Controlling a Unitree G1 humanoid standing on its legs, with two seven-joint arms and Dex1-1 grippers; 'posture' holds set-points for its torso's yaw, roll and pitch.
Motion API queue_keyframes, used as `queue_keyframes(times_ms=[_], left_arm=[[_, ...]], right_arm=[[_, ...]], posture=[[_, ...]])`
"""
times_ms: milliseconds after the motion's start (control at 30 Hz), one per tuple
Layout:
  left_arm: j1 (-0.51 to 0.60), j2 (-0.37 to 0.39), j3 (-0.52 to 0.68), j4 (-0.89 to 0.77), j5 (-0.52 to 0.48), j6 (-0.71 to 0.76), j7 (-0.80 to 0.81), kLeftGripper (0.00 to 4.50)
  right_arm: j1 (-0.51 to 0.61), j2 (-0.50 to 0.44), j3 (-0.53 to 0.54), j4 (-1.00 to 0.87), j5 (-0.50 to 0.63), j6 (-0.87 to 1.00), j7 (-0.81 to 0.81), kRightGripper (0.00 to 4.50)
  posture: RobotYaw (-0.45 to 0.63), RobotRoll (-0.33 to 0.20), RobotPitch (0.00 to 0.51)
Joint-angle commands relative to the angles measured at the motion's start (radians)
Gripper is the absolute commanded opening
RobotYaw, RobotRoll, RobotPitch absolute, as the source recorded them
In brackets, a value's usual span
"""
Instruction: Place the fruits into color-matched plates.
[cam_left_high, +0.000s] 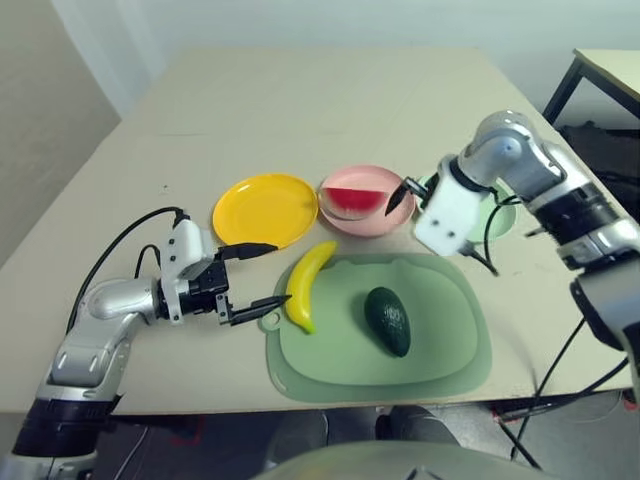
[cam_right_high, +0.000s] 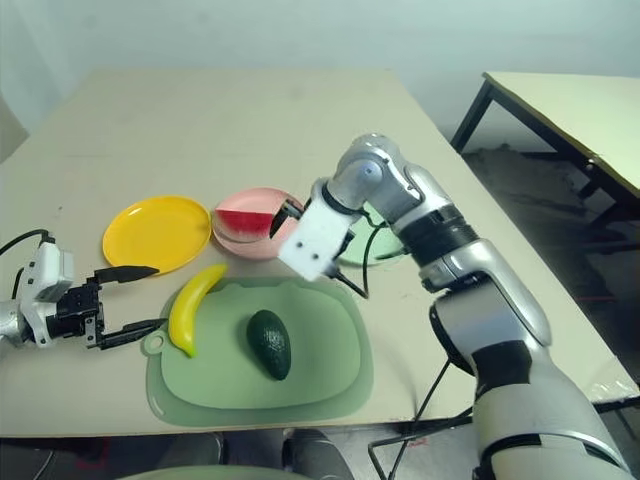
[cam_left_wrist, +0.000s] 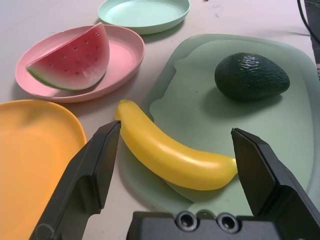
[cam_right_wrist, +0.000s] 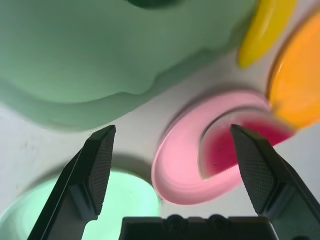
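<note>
The avocado (cam_left_high: 387, 320) and banana (cam_left_high: 305, 284) lie on the mat (cam_left_high: 440, 350) — left gripper (cam_left_high: 258, 279) gapes beside the banana; right gripper (cam_right_wrist: 175, 165), fingers spread, hovers above the pink plate (cam_left_high: 350, 222) holding the watermelon wedge (cam_left_high: 354, 201).

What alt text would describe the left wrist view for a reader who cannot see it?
The open left tool frames a yellow banana lying partly on a green mat beside an avocado. Behind, a watermelon wedge sits in the pink plate.
</note>
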Motion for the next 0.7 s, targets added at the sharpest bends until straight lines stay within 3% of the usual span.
queue_keyframes(times_ms=[33, 167, 700], left_arm=[[-0.001, 0.018, 0.000, 0.000, -0.027, 0.015, -0.036, 4.50], [0.021, 0.043, -0.001, -0.049, -0.081, 0.053, -0.093, 4.50], [0.045, 0.084, -0.004, -0.072, -0.060, 0.065, -0.095, 4.50]], right_arm=[[0.042, -0.027, 0.047, -0.139, 0.069, 0.030, 0.010, 4.44], [0.059, 0.001, 0.045, -0.178, 0.082, 0.030, 0.010, 4.44], [0.104, 0.022, 0.099, -0.165, 0.035, -0.136, -0.008, 4.44]], posture=[[0.10, 0.000, 0.013], [0.10, 0.000, 0.014], [0.13, 0.000, 0.021]])
